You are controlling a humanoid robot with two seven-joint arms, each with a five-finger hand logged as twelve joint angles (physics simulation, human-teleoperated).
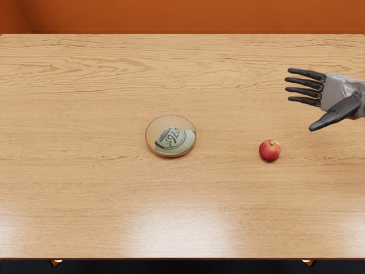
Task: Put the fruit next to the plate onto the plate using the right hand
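The right hand [326, 96] is seen at the right edge of the head view, its arm entering from that side. The four fingers are stretched out and spread apart, pointing toward the picture's left, and the thumb is angled down and away from them. Nothing is held in it. The hand is set above and to the right of the apple [270, 150] in the picture, clearly apart from it; no contact is made. Whether the hand is raised above the table [85, 85] cannot be told for sure.

The apple, red with a short stem, is found upright on the bare wood, to the right of the plate [170, 135] and well apart from it. The plate is a small round one with a dark pattern on its inside, placed near the middle of the table, and nothing is carried on it. An orange wall [171, 14] is seen behind the far edge of the table. The left arm is not shown.

By this lie of things, none of the task is judged to be done: the apple is not yet grasped, lifted or carried. The whole of it is left: the hand is to be brought down over the apple, closed round it, moved leftward to the plate and opened there.
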